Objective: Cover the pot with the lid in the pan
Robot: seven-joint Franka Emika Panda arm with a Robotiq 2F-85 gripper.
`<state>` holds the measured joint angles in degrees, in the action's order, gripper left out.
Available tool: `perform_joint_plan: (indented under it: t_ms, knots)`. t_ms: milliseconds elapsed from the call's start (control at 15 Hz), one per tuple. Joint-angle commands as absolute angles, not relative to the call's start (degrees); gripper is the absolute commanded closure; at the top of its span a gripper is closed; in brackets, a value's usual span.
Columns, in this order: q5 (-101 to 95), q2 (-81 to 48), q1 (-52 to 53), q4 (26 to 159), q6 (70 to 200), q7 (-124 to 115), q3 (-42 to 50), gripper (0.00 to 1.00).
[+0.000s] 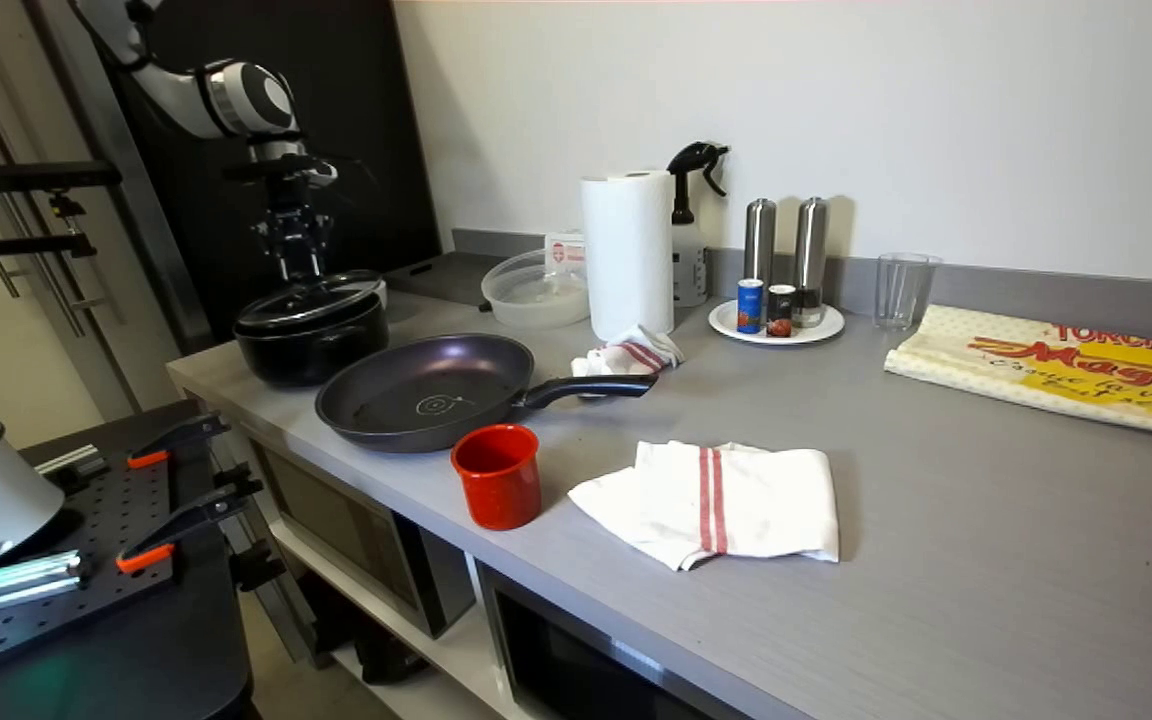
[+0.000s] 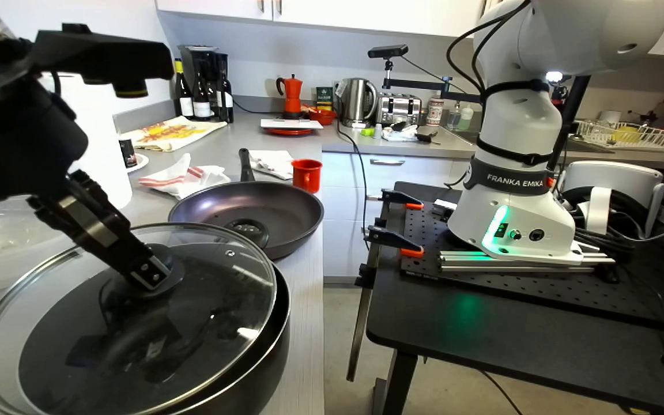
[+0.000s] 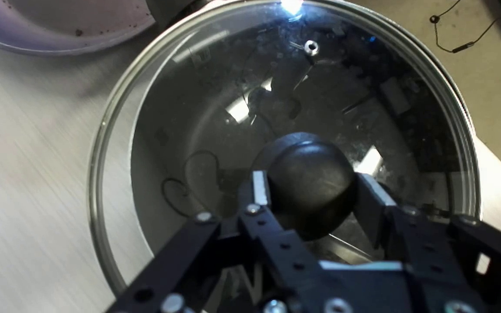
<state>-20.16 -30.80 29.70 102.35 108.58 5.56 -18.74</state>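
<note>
Jaws of the black gripper (image 3: 315, 189) pinch the dark knob (image 3: 309, 174) on the round clear-glass lid (image 2: 130, 337), off-centre over the round black pot (image 1: 314, 350); released there, it could slip toward the grey counter's (image 1: 946, 560) back edge.

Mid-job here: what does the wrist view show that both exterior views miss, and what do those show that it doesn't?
Only the wrist view: the knob seen close from above, with the jaws against opposite sides.
Only the exterior views, both of them: the red cup, the pan's handle and the robot's base.
Shared: the lid, the jaws and part of the pan.
</note>
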Motion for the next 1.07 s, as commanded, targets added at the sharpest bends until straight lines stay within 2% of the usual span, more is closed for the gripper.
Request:
perform_joint_plan:
  t_ms: [0, 1000]
  knots:
    - [-18.5, -29.9, 29.4, 101.1, 105.9, 8.3, -19.6, 0.75]
    - [-12.9, -29.3, 25.4, 101.7, 107.4, 13.8, -20.0, 0.75]
